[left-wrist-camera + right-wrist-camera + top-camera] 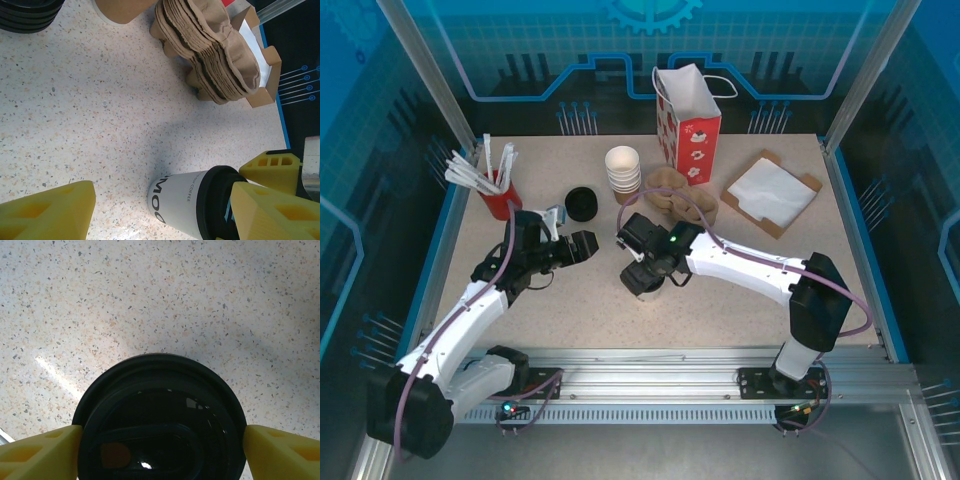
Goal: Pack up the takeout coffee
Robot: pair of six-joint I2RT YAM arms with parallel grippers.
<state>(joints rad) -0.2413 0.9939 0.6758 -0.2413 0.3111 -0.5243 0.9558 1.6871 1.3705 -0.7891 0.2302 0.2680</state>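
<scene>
Letting go of the takeout coffee (643,283) at its black lid (160,405), my right jaws are opening around it from above. In the right wrist view a yellow finger (40,452) stands on each side of the lid's rim. The cup stands upright near the middle of the counter (740,290), on the near side of the stack of brown pulp trays (682,200). I cannot tell if its bottom touches the counter. My left jaws are wide apart and hold nothing. They point at the cup from its left, near it, and from above they look apart from it. In the left wrist view the white cup wall (175,200) carries dark letters. Farther back stand the stack of lidless cups (623,170), the pile of black lids (581,204) and the red paper bag (690,125). The red holder of white sticks (495,190) is at the far left, the cardboard box of napkins (772,192) at the far right.
</scene>
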